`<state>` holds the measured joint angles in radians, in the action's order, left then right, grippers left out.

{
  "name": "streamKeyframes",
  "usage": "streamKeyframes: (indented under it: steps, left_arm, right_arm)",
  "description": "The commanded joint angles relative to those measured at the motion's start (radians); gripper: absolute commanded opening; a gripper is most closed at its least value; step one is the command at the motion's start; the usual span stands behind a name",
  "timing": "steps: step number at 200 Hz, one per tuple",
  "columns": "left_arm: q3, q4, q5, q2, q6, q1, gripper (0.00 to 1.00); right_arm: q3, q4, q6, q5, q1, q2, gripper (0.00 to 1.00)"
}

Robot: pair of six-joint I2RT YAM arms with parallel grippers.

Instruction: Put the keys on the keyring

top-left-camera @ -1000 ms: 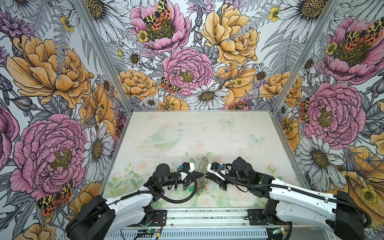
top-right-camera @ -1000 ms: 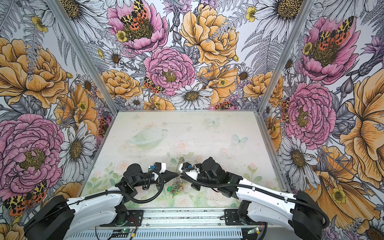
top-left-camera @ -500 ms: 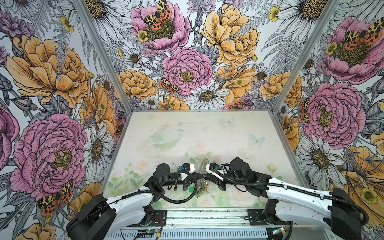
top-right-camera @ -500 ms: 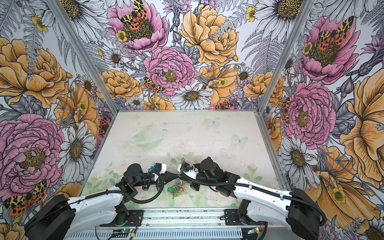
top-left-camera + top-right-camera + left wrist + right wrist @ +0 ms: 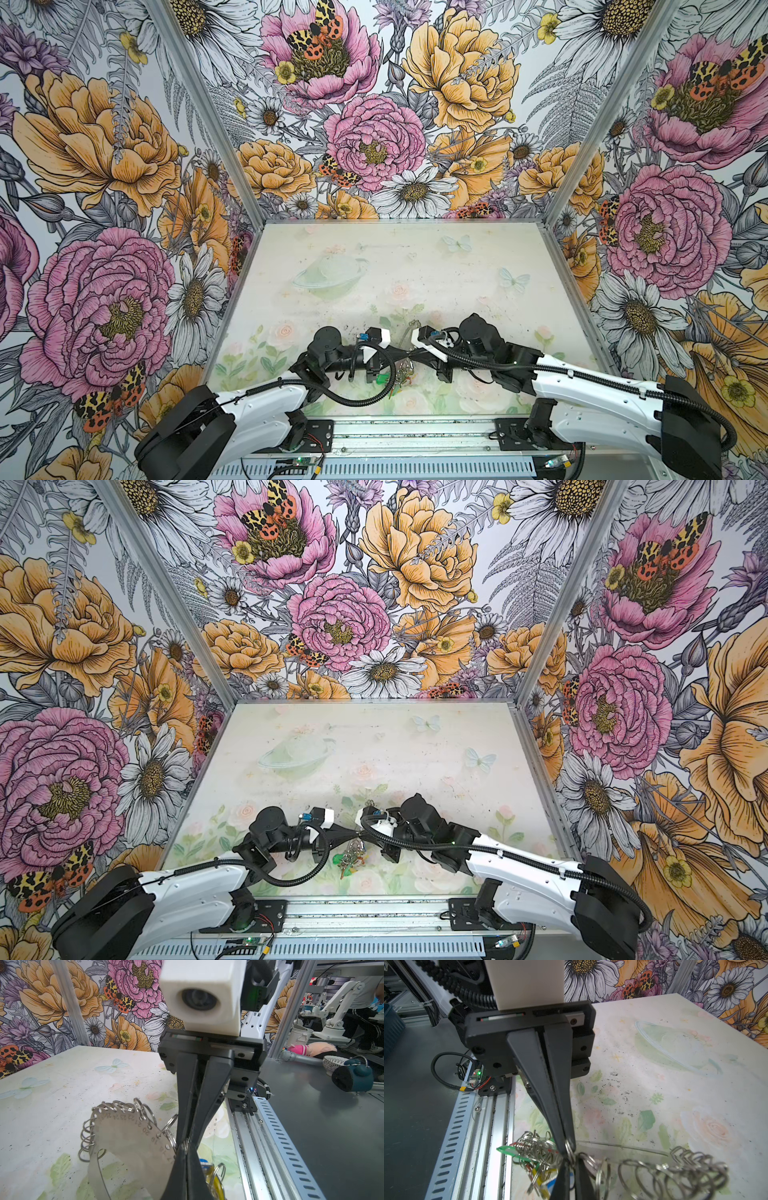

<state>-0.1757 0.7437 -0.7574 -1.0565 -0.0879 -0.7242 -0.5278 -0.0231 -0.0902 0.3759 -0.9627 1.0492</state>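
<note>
keys (image 5: 205, 1163): only the blue tag with its white label shows, hanging just under the point where the two tools meet. The metal key itself is hidden, and I cannot tell whether it is threaded on anything yet.
keyring (image 5: 133, 1142): flat grey numbered band, tilted and held clear of the worktop (image 5: 62, 1095), near the front edge and about midway along it. Small wire rings (image 5: 87, 1136) line its rim.
left tool (image 5: 564, 1146): jaws fully closed, tips pinched at the keyring's rim among the wire rings. It appears to carry the band.
right tool (image 5: 186, 1140): jaws closed too, tip to tip with the left tool at that same spot on the rim. I cannot tell what it pinches, if anything.
bunched keys (image 5: 529, 1153): a tangle with a green tag (image 5: 506, 1150), hanging just beside the blue tag.
handling, keys: probably light. The key is likely stiff, smooth and prone to slip, and it would swing on its link. The tag's broad flat faces look like the surest hold.
handling, keyring: the band is thin and looks rigid, and its rings hang loose. Gripping the bare flat of the band should hold better than gripping a ring, which would pivot.
risk: the neighbouring tangle could snag the tag.
</note>
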Motion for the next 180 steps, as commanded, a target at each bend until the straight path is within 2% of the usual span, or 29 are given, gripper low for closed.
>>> streamKeyframes:
  steps: [1, 45, 71, 104, 155, 180]
  left_arm:
    - [-0.033, 0.008, -0.035, 0.008, -0.021, -0.017, 0.0]
    - [-0.048, -0.11, 0.032, 0.038, -0.086, -0.024, 0.02]
    - [-0.049, -0.162, 0.096, 0.061, -0.113, -0.023, 0.21]
    - [-0.047, -0.209, 0.152, 0.098, -0.139, -0.021, 0.32]
    - [-0.072, -0.213, 0.13, 0.039, -0.148, -0.029, 0.32]
    - [-0.07, -0.206, 0.123, 0.043, -0.144, -0.03, 0.32]
  right_arm:
    - [-0.024, -0.045, -0.002, 0.006, 0.0, -0.007, 0.02]
    - [-0.069, 0.083, -0.032, -0.059, 0.001, -0.017, 0.0]
    - [-0.105, 0.176, -0.046, -0.069, 0.001, -0.018, 0.0]
    - [-0.196, 0.344, -0.063, -0.101, -0.001, 0.012, 0.0]
    - [-0.32, 0.505, -0.086, -0.115, -0.007, 0.078, 0.0]
    - [-0.342, 0.526, -0.093, -0.117, -0.012, 0.106, 0.0]
